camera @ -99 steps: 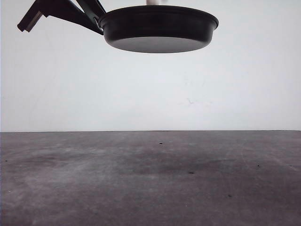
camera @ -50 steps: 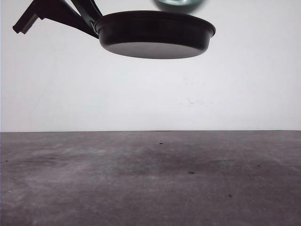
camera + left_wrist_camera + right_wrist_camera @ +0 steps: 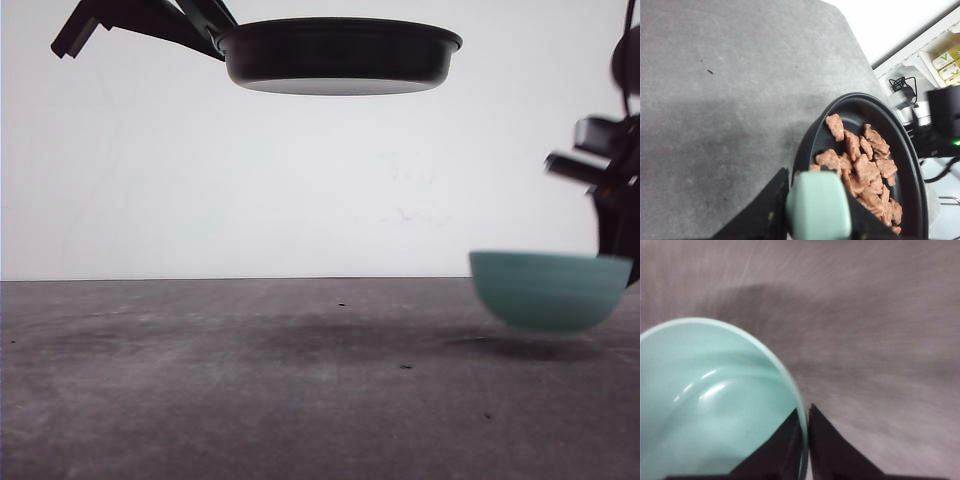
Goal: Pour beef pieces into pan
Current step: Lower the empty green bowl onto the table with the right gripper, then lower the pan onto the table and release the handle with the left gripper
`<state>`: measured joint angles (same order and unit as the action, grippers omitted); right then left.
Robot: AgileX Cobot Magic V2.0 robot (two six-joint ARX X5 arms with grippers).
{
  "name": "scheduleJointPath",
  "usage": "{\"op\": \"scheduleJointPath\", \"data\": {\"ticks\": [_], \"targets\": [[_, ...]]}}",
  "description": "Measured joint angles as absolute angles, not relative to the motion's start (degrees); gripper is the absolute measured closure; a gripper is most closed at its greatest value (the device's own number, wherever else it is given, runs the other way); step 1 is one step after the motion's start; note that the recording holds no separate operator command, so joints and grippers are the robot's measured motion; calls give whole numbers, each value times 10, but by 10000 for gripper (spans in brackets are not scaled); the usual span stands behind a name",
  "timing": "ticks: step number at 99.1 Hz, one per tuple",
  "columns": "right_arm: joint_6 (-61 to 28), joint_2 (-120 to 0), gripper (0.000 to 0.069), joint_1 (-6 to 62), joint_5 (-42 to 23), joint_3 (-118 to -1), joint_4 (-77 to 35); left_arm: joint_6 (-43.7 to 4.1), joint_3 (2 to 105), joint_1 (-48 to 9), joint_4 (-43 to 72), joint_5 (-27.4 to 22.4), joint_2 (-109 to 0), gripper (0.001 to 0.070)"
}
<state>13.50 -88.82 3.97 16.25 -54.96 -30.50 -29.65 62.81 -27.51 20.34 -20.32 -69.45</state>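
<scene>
Table [image 3: 200, 400]: you see bare grey surface, with a soft shadow under the bowl.
Pan [image 3: 340, 55]: you find it held high at 12 o'clock in the front view, slightly higher and more level than half a second ago.
Bowl [image 3: 545, 290]: half a second ago it was just above the pan; now it is low at 3 o'clock, close over the table, upright and blurred.
Left gripper [image 3: 815, 210]: fingers clamped on the pan's mint-green handle [image 3: 817, 205].
Right gripper [image 3: 806, 440]: fingers pinched on the bowl's rim.
Beef pieces [image 3: 865, 172]: you see them heaped inside the pan.
</scene>
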Motion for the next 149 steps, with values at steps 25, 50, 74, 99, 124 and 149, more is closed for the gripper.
{"op": "scheduleJointPath", "data": {"ticks": [25,50,74,99,124,149], "targets": [[133,-895,678,102,104,-546,-265,-296,628,-275,213,-203,-704,651],[138,-895,377,110,105,-546,-266,-296,628,-275,213,-203,-707,651],[155,-842,269,99,132,-554,-286,-295,628,-254,211,-203,-742,651],[159,-651,634,109,231,-665,-312,-279,628,-192,162,-239,-821,651],[168,-502,682,165,247,-686,-372,-268,628,-164,140,-273,-930,651],[181,-433,682,169,222,-686,-445,-250,628,-175,110,-273,-998,651]]}}
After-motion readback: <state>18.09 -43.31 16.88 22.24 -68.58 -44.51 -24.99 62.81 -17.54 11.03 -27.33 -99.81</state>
